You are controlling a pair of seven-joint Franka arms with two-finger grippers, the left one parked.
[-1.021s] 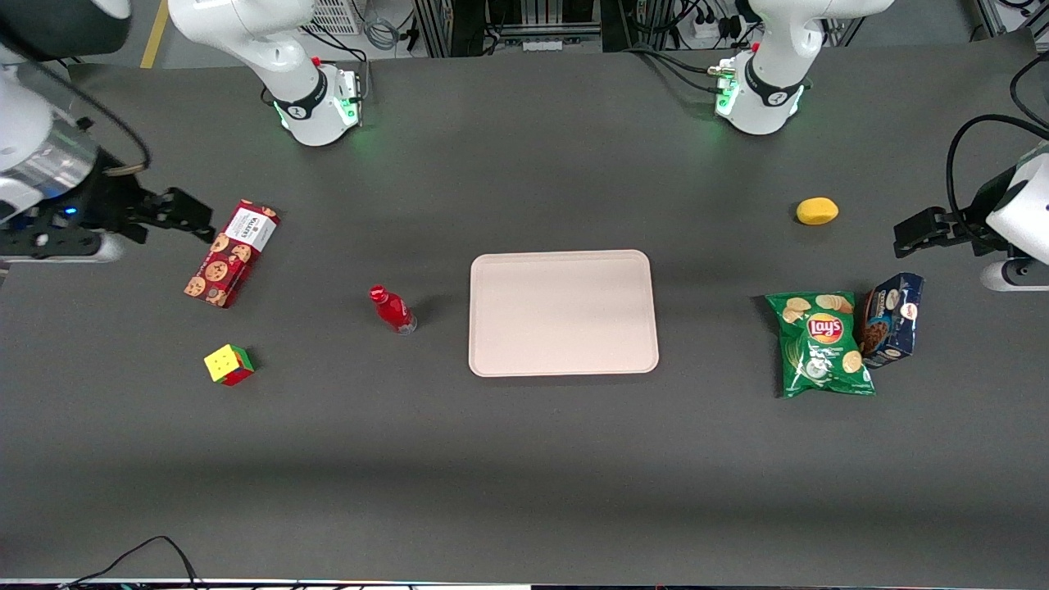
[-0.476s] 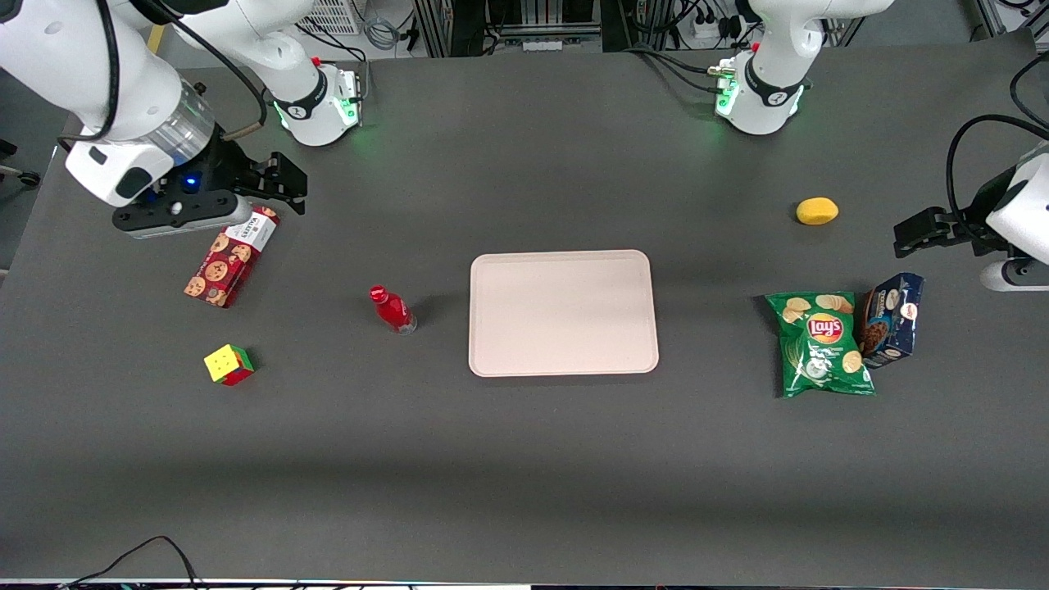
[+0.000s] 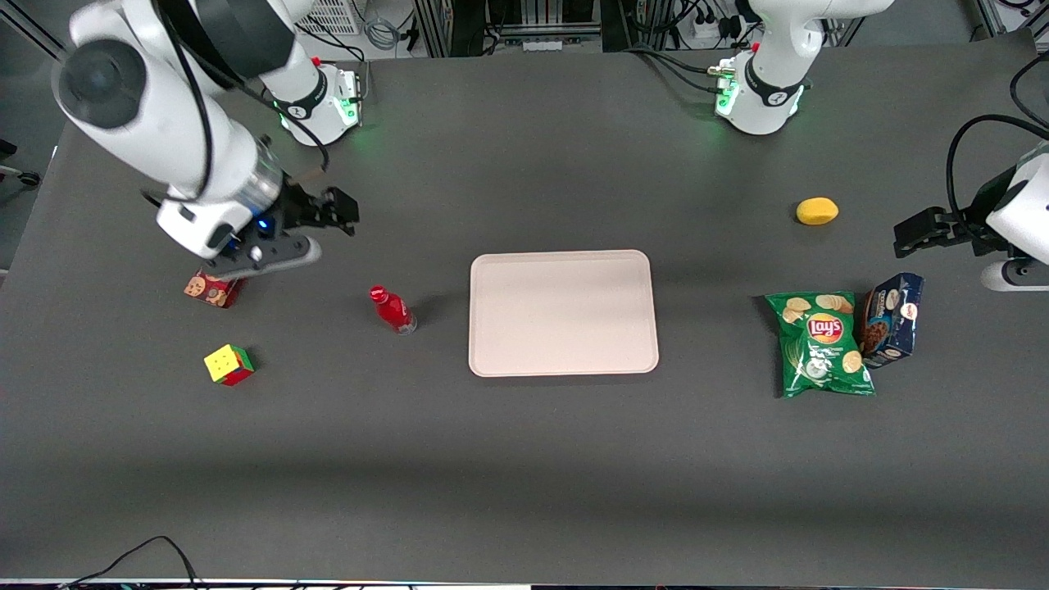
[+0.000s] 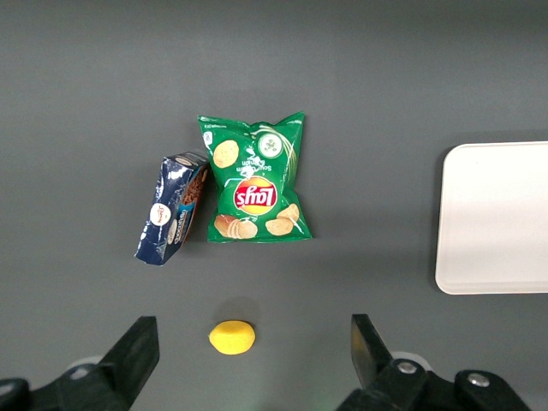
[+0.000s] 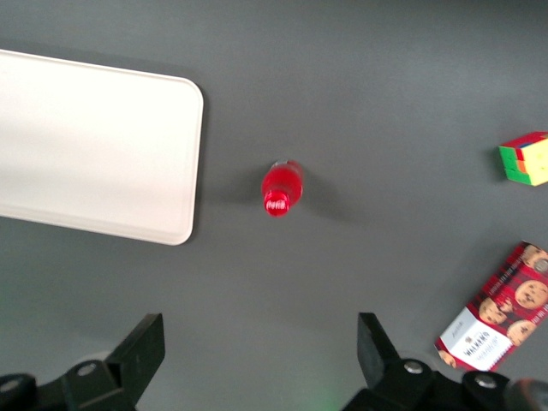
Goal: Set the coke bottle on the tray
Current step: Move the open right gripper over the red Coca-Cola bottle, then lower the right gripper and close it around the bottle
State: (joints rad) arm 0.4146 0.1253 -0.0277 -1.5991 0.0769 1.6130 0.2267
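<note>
Here, tool (image 3: 340, 211) wide open, empty, raised, coke bottle (image 3: 392, 309) upright nearer the front camera, beside tray (image 3: 492, 360).

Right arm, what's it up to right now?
It is going for the coke bottle, which stands upright on the table beside the tray, not yet touched. The gripper hangs open above the table, farther from the front camera than the bottle and next to the red cookie box, holding nothing. The wrist camera looks straight down on the bottle's cap. Nothing is on the tray yet. A Rubik's cube sits nearer the camera than the box.
</note>
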